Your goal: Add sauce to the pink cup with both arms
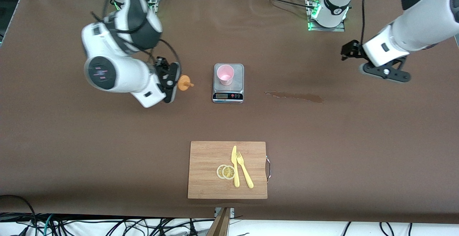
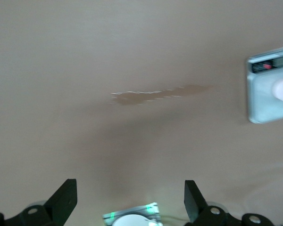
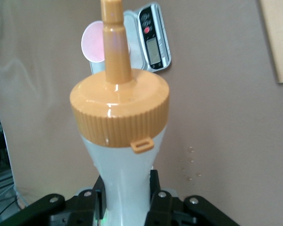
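Two grippers I ran: the right gripper (image 1: 171, 80) clamped the sauce (image 3: 119, 136), nozzle aimed toward the pink cup (image 1: 225, 74) ahead for pouring, the left gripper (image 2: 130, 200) waiting, spread wide.

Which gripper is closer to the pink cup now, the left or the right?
Right. The right gripper, holding the sauce bottle, is high in the air, still short of the pink cup on the scale. The left gripper waits open, much farther away.
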Motion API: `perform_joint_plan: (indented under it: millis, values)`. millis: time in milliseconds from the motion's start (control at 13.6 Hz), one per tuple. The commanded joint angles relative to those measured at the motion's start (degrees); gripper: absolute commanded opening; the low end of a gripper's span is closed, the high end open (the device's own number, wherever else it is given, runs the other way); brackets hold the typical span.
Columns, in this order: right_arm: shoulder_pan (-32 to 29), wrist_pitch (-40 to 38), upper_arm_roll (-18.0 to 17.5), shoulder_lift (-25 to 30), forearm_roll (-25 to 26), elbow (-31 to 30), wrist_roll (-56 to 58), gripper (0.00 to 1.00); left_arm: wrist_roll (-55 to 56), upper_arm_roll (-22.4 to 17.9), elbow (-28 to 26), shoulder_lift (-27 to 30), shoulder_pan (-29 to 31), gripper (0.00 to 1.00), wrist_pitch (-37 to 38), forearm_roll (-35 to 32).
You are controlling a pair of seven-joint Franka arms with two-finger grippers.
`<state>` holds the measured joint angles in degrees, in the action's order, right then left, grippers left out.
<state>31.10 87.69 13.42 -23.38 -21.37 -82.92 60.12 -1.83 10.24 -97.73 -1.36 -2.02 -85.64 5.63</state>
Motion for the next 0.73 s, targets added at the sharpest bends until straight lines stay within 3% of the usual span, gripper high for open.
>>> perform_joint_plan:
  millis: [0,220,660]
  values:
    - [-7.33,2.22,-1.03,5.18,-5.68,-6.19,8.83,0.13,6.29,5.38,0.78,-1.61,0.0,1.0,-0.05,1.84]
    - [-15.34,3.53,-1.55,6.41,-11.22,-9.97,22.53,0.14,8.78,7.5,0.87,-3.03,-0.09,1.0,-2.95,2.01]
    - [-29.23,7.66,-1.73,7.03,-19.57,-23.23,52.94,0.14,14.4,9.97,1.48,-5.76,-0.27,1.0,-9.37,5.0]
